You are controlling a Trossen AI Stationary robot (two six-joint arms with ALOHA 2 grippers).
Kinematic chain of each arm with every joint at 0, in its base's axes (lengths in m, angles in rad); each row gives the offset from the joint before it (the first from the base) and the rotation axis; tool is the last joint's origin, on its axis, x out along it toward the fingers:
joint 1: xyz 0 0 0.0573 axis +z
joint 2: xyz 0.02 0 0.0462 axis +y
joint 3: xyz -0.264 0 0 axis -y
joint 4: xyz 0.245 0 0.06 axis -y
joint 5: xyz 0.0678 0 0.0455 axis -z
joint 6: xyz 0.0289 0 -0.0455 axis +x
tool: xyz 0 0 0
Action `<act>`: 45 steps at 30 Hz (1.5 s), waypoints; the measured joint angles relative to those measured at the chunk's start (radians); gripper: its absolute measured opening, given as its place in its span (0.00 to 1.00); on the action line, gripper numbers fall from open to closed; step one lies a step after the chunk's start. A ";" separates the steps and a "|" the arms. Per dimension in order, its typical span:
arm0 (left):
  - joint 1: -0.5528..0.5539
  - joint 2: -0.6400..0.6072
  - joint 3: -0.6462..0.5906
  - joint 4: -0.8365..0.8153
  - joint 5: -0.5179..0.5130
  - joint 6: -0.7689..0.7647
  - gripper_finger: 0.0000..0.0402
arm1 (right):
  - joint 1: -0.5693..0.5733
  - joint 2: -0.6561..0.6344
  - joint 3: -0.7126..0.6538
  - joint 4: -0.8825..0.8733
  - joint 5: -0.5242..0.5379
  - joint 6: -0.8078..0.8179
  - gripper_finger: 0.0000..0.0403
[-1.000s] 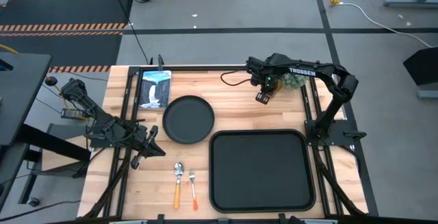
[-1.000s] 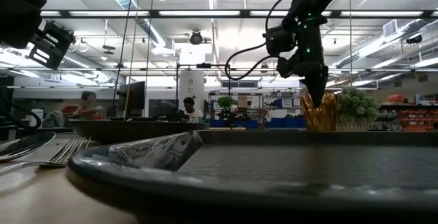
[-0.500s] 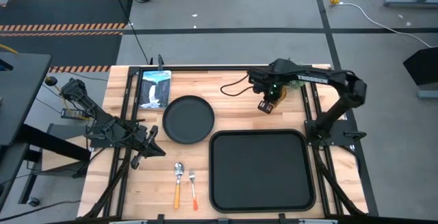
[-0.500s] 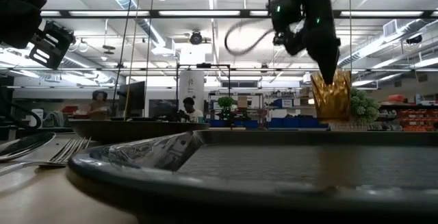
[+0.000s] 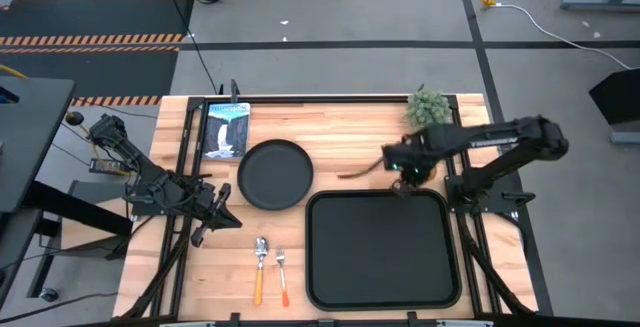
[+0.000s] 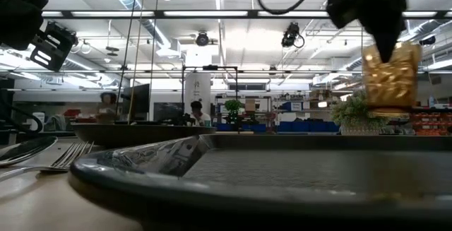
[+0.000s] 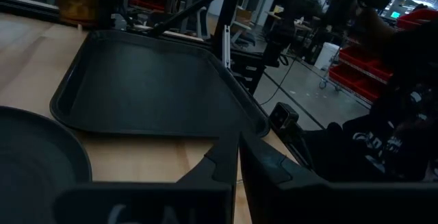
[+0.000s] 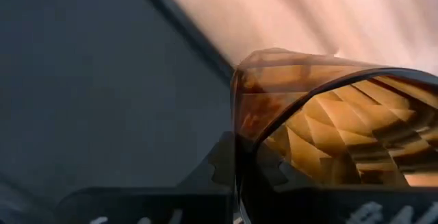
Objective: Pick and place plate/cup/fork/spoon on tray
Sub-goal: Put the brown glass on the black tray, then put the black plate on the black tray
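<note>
The amber cup (image 6: 390, 75) hangs in my right gripper (image 6: 385, 40) above the far edge of the black tray (image 5: 380, 252); in the high view the gripper (image 5: 403, 175) covers it. The cup also shows in the right wrist view (image 8: 321, 128). The round black plate (image 5: 275, 174) lies on the table left of the tray. The spoon (image 5: 260, 265) and the fork (image 5: 282, 272) lie side by side near the front edge. My left gripper (image 5: 215, 217) is shut and empty at the table's left, near the plate. My right gripper holds the cup by its rim (image 8: 239, 107), coming from above with fingers pointing down. One finger (image 6: 386, 44) reaches down into the cup's mouth, so the wall seems pinched between an inner and an outer finger. The cup hangs upright, clear of tray and table.
A small green plant (image 5: 428, 107) stands at the table's far right corner. A picture card (image 5: 227, 129) lies at the far left, beyond the plate. People show in the room behind the table in the low view.
My right gripper has carried the cup up from beside the plant and toward the table's near edge, to the tray's far rim. The cup has stayed upright in the shut fingers.
</note>
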 joint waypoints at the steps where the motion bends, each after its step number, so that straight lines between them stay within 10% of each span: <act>1: 0.000 0.000 0.000 0.000 0.000 0.000 0.06 | 0.033 -0.013 -0.017 0.000 -0.001 0.045 0.03; 17: 0.000 0.000 0.000 0.000 0.000 0.000 0.06 | 0.365 -0.119 -0.275 0.126 -0.080 0.531 0.03; 32: 0.000 0.000 0.000 0.000 0.000 0.000 0.06 | 0.372 -0.107 -0.276 0.161 -0.113 0.559 0.28; 45: 0.000 0.000 0.000 0.001 0.000 0.000 0.06 | 0.319 -0.107 -0.067 0.003 -0.022 0.546 0.30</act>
